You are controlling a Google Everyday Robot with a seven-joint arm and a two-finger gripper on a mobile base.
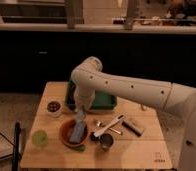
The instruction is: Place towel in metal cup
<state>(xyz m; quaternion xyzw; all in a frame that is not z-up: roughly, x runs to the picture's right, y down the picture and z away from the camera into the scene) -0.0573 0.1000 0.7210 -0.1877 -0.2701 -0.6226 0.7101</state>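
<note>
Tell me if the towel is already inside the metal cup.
No, the towel lies in the orange bowl beside the metal cup, with the claw right above it.

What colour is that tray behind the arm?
The tray is green, clear in the camera view. The pincer is well above the towel in the bowl.

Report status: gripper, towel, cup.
Gripper high over the orange bowl, above the towel. Towel lies in that bowl, not yet in the metal cup. White utensil lies close beside the cup; nothing over its mouth.
</note>
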